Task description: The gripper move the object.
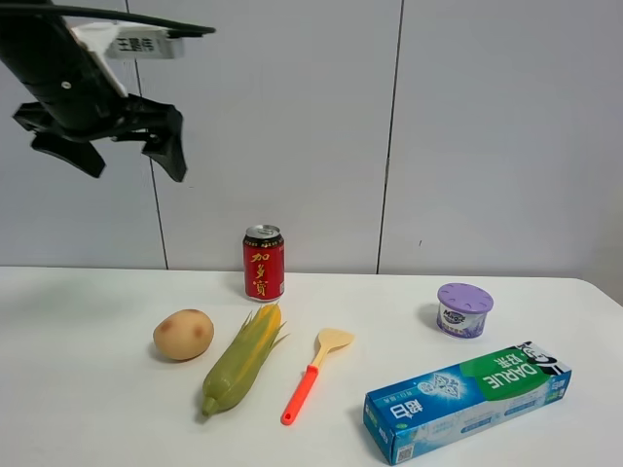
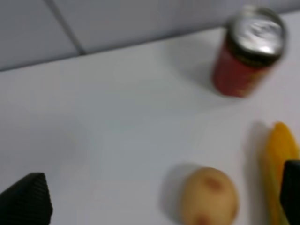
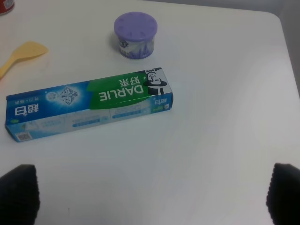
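Nearest the camera on the white table, a Darlie toothpaste box lies flat at the front right, its green end angled toward the back. Behind it stands a small purple-lidded container, apart from the box.

Ear of corn: lying on the table left of centre, green husk toward the front, yellow tip toward the back. It rests between a tan potato on its left and an orange-handled spatula on its right, touching neither. A red drink can stands upright behind the corn tip.

Left gripper: raised high above the left side of the table, well clear of all objects, fingers spread wide, nothing between them. The left wrist view is blurred.

Right gripper: only two dark fingertips show at the edges of the right wrist view, set wide apart above bare table near the toothpaste box, holding nothing.
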Available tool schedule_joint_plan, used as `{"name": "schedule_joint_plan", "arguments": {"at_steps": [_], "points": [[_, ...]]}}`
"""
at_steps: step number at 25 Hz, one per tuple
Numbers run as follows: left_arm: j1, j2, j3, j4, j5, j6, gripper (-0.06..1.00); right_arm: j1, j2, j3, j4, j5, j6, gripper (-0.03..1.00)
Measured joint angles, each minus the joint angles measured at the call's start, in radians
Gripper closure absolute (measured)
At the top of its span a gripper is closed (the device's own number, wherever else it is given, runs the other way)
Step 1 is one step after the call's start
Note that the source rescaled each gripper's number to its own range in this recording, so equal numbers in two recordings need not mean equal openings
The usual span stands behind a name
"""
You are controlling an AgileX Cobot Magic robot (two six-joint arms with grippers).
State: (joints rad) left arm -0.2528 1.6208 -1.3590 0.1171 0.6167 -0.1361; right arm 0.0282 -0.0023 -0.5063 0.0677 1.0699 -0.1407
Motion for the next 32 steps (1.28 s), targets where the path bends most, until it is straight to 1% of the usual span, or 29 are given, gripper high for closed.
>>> {"name": "schedule_joint_plan", "arguments": {"at_steps": [4, 8, 11, 14, 17, 18, 19, 25, 29, 32], "points": [[0.117, -0.081, 0.000, 0.010, 0.021, 0.019, -0.05, 0.000, 0.000, 0.000, 0.000, 0.000, 0.000, -0.03], [0.203, -0.193, 0.000, 0.013, 0.109, 0.039, -0.05, 0.000, 0.000, 0.000, 0.000, 0.000, 0.000, -0.03], [0.239, -0.289, 0.000, 0.016, 0.215, 0.064, -0.05, 0.000, 0.000, 0.000, 0.000, 0.000, 0.000, -0.03], [0.253, -0.401, 0.024, 0.015, 0.305, 0.080, -0.05, 0.000, 0.000, 0.000, 0.000, 0.000, 0.000, -0.03], [0.253, -0.531, 0.103, 0.015, 0.328, 0.093, -0.05, 0.000, 0.000, 0.000, 0.000, 0.000, 0.000, -0.03], [0.253, -0.531, 0.103, 0.015, 0.328, 0.093, -0.05, 0.000, 0.000, 0.000, 0.000, 0.000, 0.000, -0.03], [0.253, -0.630, 0.173, 0.010, 0.333, 0.094, -0.05, 0.000, 0.000, 0.000, 0.000, 0.000, 0.000, -0.03], [0.253, -0.967, 0.434, -0.057, 0.348, 0.085, -0.06, 0.000, 0.000, 0.000, 0.000, 0.000, 0.000, -0.03], [0.253, -1.184, 0.595, -0.071, 0.353, 0.072, -0.06, 0.000, 0.000, 0.000, 0.000, 0.000, 0.000, -0.03], [0.253, -1.355, 0.685, -0.117, 0.355, 0.070, -0.06, 0.000, 0.000, 0.000, 0.000, 0.000, 0.000, -0.03]]}}
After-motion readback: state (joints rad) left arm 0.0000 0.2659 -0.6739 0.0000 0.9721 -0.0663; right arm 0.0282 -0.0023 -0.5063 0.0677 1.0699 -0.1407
